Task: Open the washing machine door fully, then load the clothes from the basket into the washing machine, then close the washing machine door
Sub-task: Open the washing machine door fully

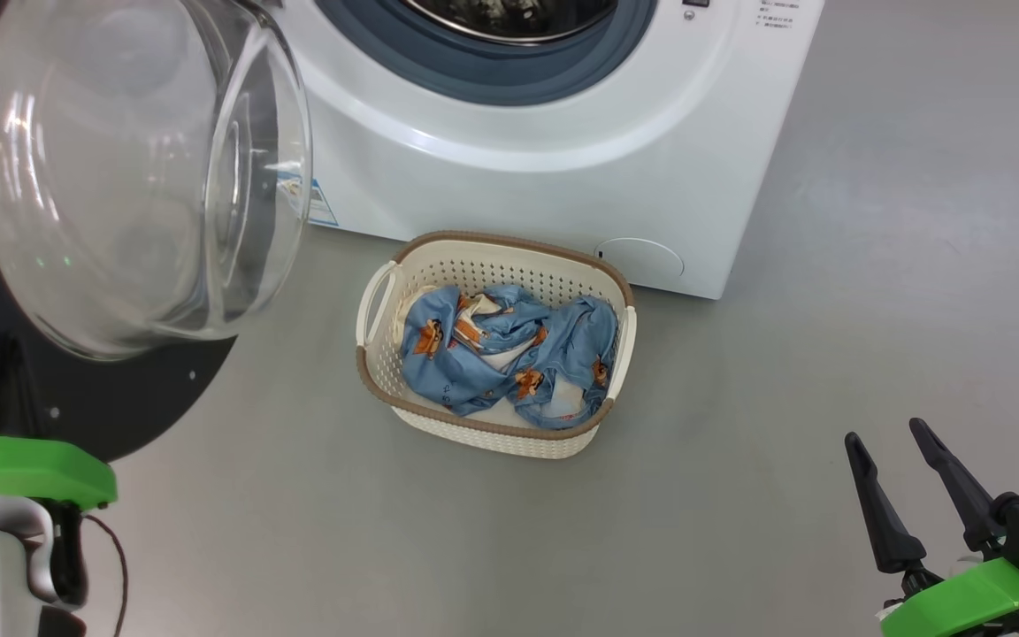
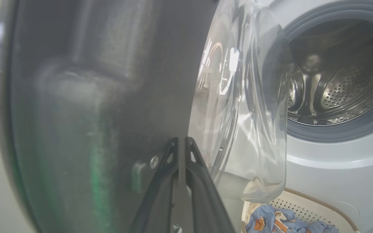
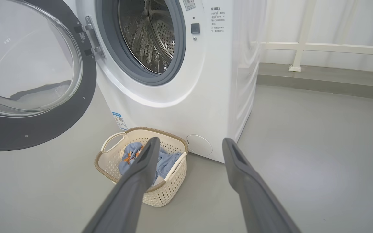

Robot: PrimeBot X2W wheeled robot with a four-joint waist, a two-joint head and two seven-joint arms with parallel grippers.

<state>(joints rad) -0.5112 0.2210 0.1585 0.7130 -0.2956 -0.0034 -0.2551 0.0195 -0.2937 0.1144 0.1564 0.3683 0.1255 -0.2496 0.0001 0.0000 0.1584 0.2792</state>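
**A:** What do we have on the left?

**B:** The washing machine door [image 1: 138, 177] stands swung out wide, left of the washing machine [image 1: 563, 195]. Its clear bowl bulges toward us and its black ring hangs low over the grey floor [image 1: 739, 495]. Our left gripper [image 2: 181, 141] sits close against the door's dark inner face, fingers pinched together (whether they touch the door, we cannot tell).

**A:** And moving toward the middle?

**B:** First we pass a blue label [image 1: 322, 202] low on the machine's front, near its left corner. Then comes the basket [image 1: 509, 241], on the floor just in front of the machine and apart from the door. The clothes [image 1: 501, 345] lie bunched inside it, blue with orange-brown prints and some cream showing. Farther back, the grey rubber ring [image 1: 492, 84] frames the open mouth and the steel drum [image 3: 151, 32].

**A:** On the right?

**B:** A round flap [image 1: 642, 258] sits low on the machine, just beyond the basket's far right corner. At the near right our right gripper [image 1: 885, 433] hovers over the floor with its fingers spread wide. It holds nothing and is well apart from the basket.
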